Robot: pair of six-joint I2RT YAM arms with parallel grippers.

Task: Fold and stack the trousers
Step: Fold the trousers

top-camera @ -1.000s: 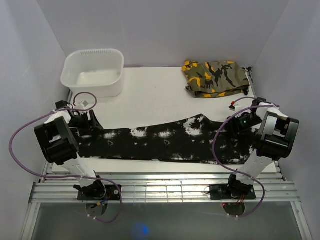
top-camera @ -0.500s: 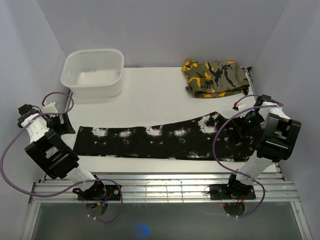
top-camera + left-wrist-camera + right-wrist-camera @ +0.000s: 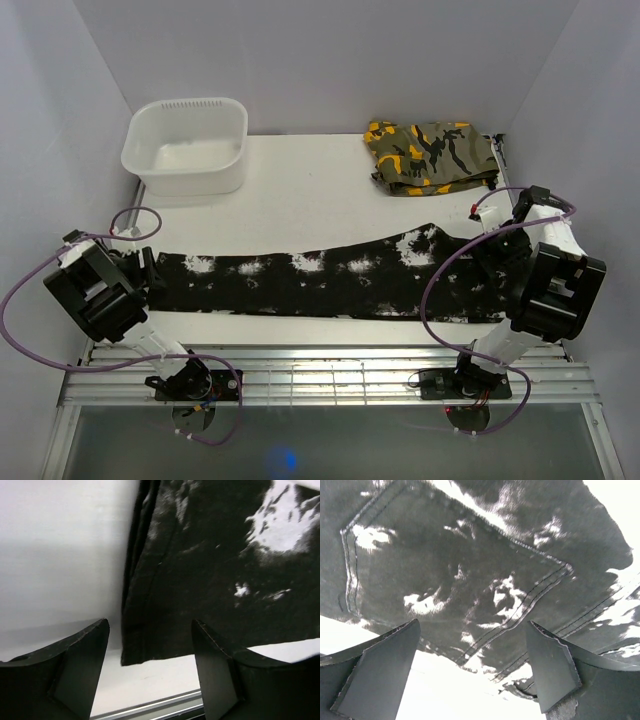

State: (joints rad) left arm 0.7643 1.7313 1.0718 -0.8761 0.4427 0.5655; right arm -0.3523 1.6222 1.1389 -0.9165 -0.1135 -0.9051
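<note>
Trousers [image 3: 320, 283] stretched flat along the table's [image 3: 300, 200] near side. Left gripper [image 3: 150, 630] gapes wide over the hem at the table's left end, while right gripper [image 3: 472, 630] is spread above the back pocket at its right end.

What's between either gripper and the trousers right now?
Nothing visible. The left gripper hangs open over the hem of the trousers, the right gripper open over the back pocket; only fabric and bare tabletop show below each.

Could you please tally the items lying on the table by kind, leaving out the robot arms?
Garments: 2, the black-and-white trousers and the folded camouflage garment.
Tubs: 1, the white tub.
Total: 3.
</note>
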